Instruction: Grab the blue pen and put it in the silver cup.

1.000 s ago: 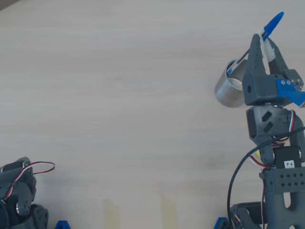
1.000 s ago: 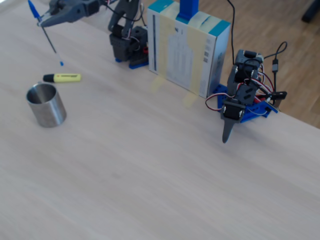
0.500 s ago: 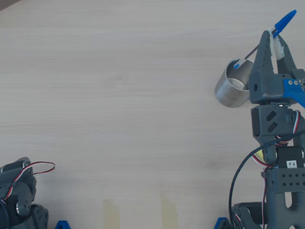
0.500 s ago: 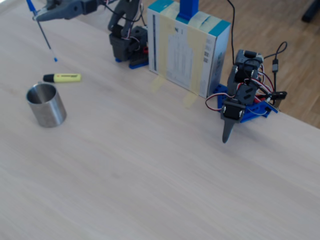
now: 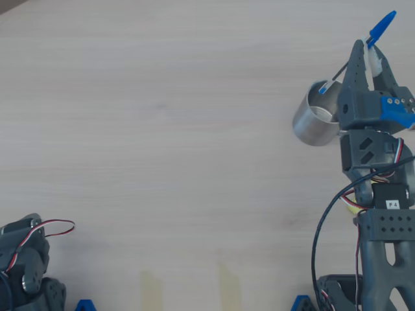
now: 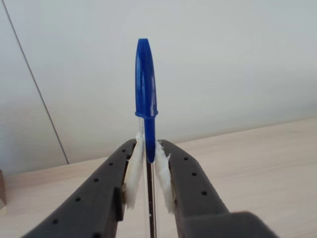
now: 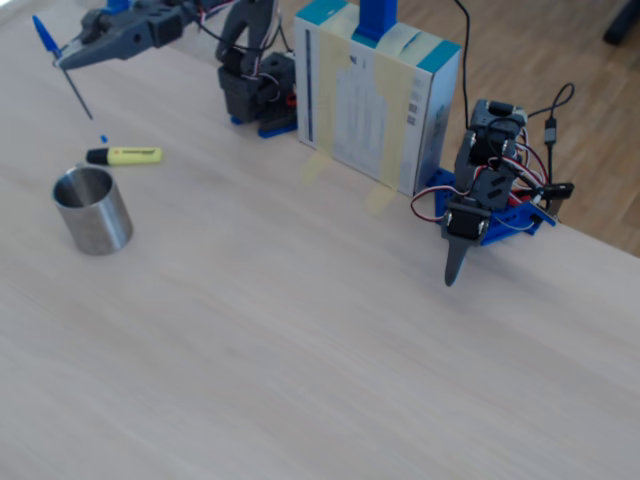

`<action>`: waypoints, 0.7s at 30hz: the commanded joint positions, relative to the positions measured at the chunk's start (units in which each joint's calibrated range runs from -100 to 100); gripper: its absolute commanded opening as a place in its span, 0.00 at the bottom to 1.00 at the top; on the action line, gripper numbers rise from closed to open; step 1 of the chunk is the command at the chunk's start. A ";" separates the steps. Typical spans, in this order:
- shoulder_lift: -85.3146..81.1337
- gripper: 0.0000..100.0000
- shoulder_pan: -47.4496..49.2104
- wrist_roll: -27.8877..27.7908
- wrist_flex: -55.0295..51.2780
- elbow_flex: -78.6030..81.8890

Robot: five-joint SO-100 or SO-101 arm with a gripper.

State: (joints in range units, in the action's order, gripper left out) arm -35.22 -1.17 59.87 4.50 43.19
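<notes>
My gripper [image 5: 365, 53] is shut on the blue pen [image 5: 381, 27] just below its cap and holds it in the air. In the wrist view the blue pen [image 6: 145, 94] stands upright between the white pads [image 6: 133, 166] of the gripper [image 6: 147, 145]. The fixed view shows the gripper [image 7: 66, 53] high at the far left, with the pen [image 7: 78, 95] hanging slanted and its small blue end plug above the table behind the silver cup [image 7: 92, 210]. From overhead, the pen's lower end lies over the rim of the silver cup [image 5: 310, 126].
A yellow highlighter [image 7: 125, 155] with a black cap lies on the table just behind the cup. A white and teal box [image 7: 375, 95] stands at the back. A second arm [image 7: 480, 200] rests folded at the right, seen at the overhead view's lower left [image 5: 23, 259].
The gripper has come lower and a little left in the fixed view, carrying the pen down toward the cup. The cup and highlighter have not moved.
</notes>
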 commanded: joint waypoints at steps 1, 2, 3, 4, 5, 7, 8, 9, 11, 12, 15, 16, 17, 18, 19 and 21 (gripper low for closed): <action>1.39 0.02 -0.84 -0.11 2.41 -1.97; 1.81 0.02 -0.84 -0.11 2.41 -2.06; 2.31 0.02 -0.75 -0.11 2.41 -2.15; 2.80 0.02 -0.66 -0.16 2.41 -2.24; 3.30 0.02 -0.57 -0.16 2.32 -2.24; 4.55 0.02 -0.40 -0.16 2.32 -2.33; 5.13 0.02 -0.31 -0.16 2.32 -2.42; 5.71 0.02 -0.31 -0.16 2.32 -2.60; 7.04 0.02 -0.23 -0.16 2.32 -3.33; 7.71 0.02 -0.23 -0.16 2.32 -3.69; 9.20 0.02 -0.31 -0.21 2.32 -4.69; 9.54 0.02 -0.31 -0.21 2.32 -4.96; 9.87 0.02 -0.40 -0.21 2.32 -5.14; 10.20 0.02 -0.40 -0.21 2.32 -5.23; 10.62 0.02 -0.49 -0.21 2.32 -5.23; 11.20 0.02 -0.49 -0.21 2.32 -5.23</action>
State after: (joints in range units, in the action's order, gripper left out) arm -24.05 -1.51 59.82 5.93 42.29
